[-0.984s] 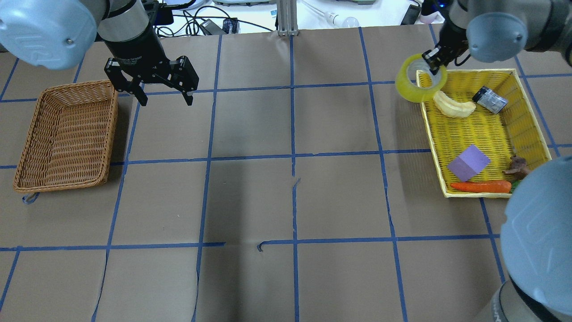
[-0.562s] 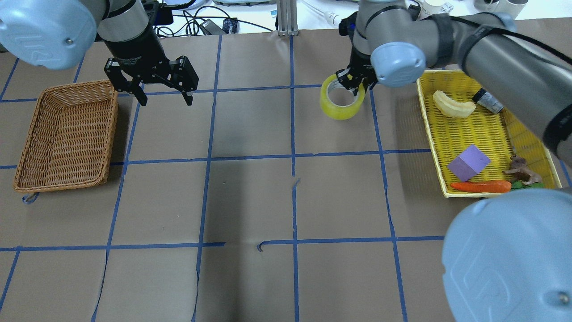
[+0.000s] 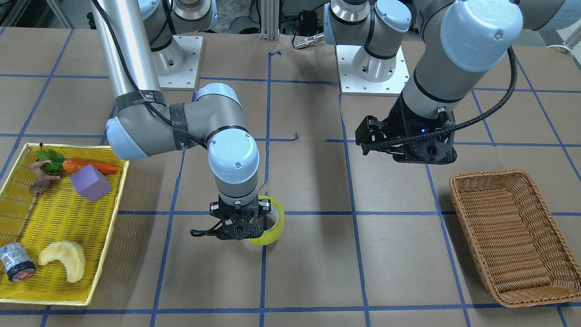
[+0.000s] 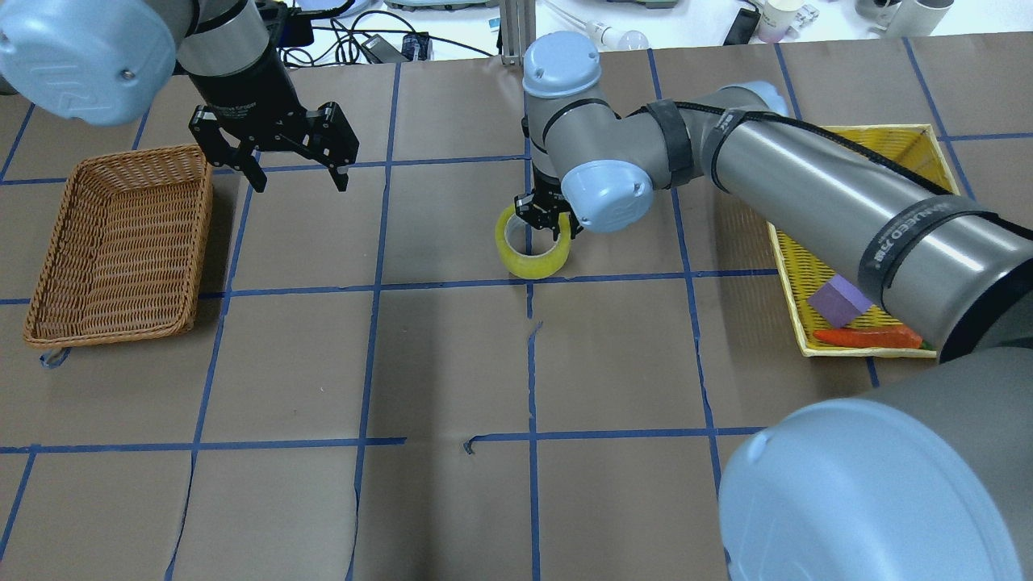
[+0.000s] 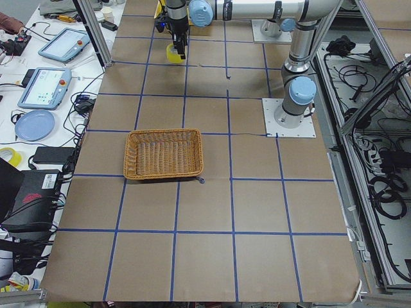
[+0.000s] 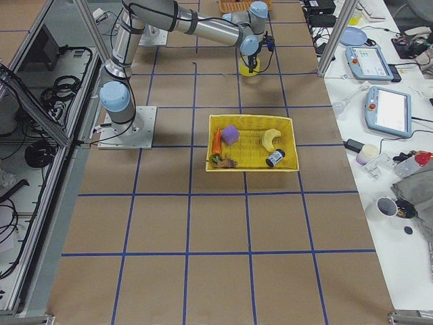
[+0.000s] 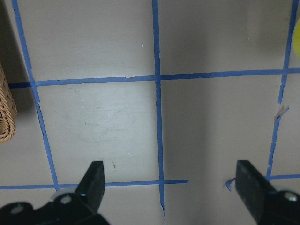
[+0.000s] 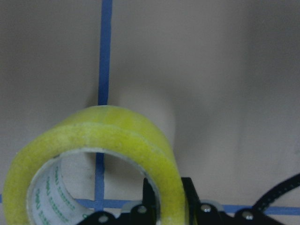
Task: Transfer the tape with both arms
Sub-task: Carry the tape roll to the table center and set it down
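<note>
Brown paper covers the table (image 4: 452,363), ruled into squares by blue tape lines, torn in places.

1. Tape (image 4: 533,252): a wide ring of translucent yellow with a pale printed core, gripped by the right gripper (image 4: 549,224). The jaws are nearly closed across the ring's wall, one finger inside the core and one outside. The rest of the ring hangs out to one side of the jaws, tilted, its opening partly upward. It sits low over a crossing of blue lines near the table's middle. Whether its lower edge touches the paper cannot be told.

2. Left gripper (image 4: 300,181): jaws spread wide, holding nothing, hovering above the paper with the fingers pointing down.

3. Edges and room: only flat paper lies between the left jaws and the tape. A shallow brown wicker basket (image 4: 121,242), rectangular with sloping woven walls, sits just beside the left jaws on the side away from the tape. A yellow mesh tray (image 3: 59,218) lies well apart from the right jaws, on the side away from the left gripper. The tray holds a purple block (image 3: 90,182), a carrot (image 3: 91,166), a pale crescent (image 3: 63,261) and a small cylinder (image 3: 17,268).
</note>
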